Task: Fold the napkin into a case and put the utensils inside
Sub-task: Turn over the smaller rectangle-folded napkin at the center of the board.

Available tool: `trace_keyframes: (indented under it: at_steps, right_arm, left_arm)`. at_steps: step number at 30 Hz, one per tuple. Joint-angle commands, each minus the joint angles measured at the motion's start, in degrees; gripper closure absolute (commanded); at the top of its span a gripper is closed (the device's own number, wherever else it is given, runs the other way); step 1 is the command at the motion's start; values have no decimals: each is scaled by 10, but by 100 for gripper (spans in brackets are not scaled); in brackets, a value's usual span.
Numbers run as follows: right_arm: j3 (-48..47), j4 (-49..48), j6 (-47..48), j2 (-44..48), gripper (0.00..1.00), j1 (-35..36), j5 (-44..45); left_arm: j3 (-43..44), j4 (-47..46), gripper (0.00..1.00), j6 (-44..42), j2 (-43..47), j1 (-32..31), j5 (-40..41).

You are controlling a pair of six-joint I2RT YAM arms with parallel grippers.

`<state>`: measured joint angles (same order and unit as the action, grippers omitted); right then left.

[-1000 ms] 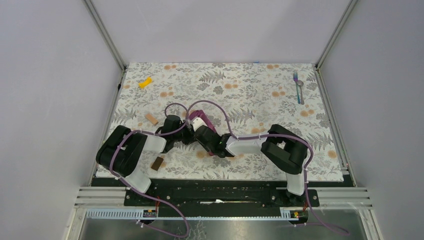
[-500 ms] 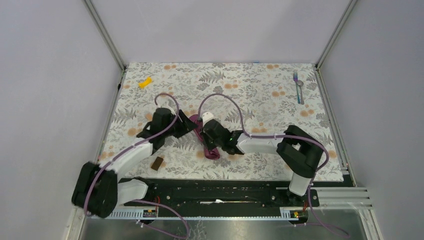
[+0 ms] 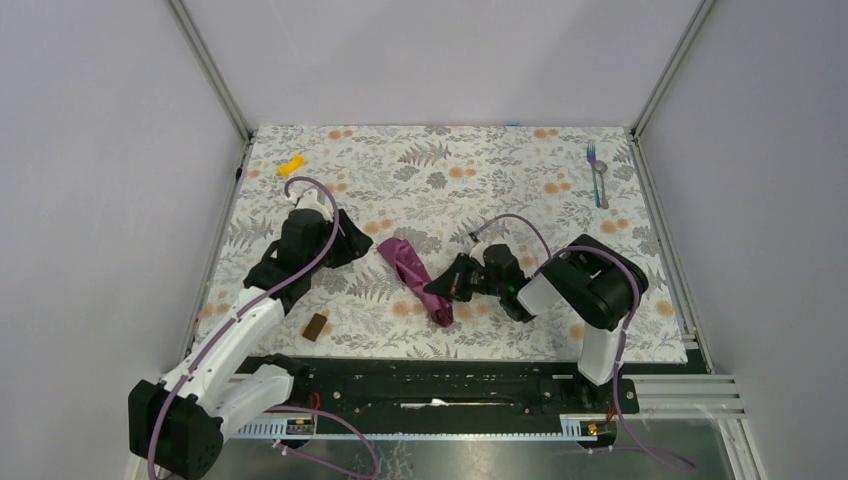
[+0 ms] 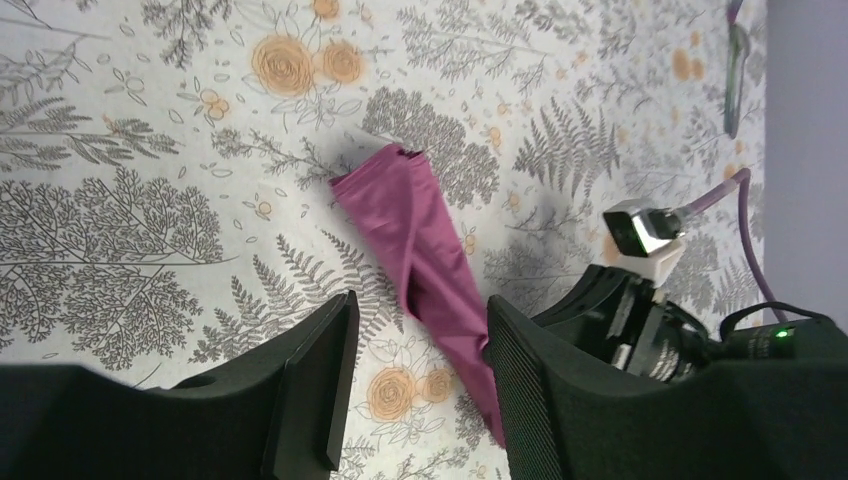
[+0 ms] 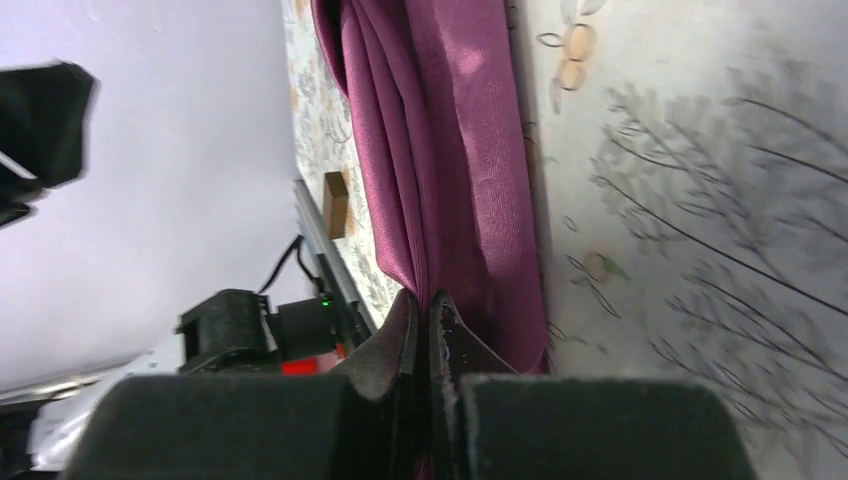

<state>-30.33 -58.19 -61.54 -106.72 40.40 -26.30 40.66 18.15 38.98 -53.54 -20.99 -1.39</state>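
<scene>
The napkin lies on the floral mat as a bunched, slim plum strip running diagonally from far left to near right. My right gripper comes in low from the right and is shut on the strip's near end, with the cloth pinched between its fingertips. My left gripper hovers left of the strip's far end, open and holding nothing. Its wrist view shows the napkin on the mat beyond the gripper. The fork and spoon lie side by side at the far right corner.
A small yellow piece sits at the far left of the mat. A brown block lies near the front edge beside my left arm, also seen as the brown block. Frame posts and grey walls bound the mat.
My left gripper opened, let go of the napkin and drew back to the left. My right gripper shut on the cloth and pulled it only slightly rightward and nearer, stretching it into a strip.
</scene>
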Motion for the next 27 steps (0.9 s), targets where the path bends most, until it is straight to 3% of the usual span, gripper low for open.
trace_keyframes:
  at_steps: [1, 10, 15, 20, 27]
  right_arm:
    - [40, -197, -95, 1, 100, -40, -53]
    - [110, -281, -124, 20, 100, -86, -40]
    - [159, -363, -149, -16, 100, -121, -23]
    - [179, -374, -125, -28, 90, -158, -45]
    - [164, -351, -96, 2, 100, -174, -91]
  left_arm:
    - [-13, -18, 45, -9, -21, 1, -29]
    - [-53, -115, 45, 48, -109, 1, -80]
    - [-21, -160, 48, 64, -199, -16, -122]
    - [23, -180, 49, 65, -262, -44, -133]
    - [32, -225, 53, 90, -300, -69, -131]
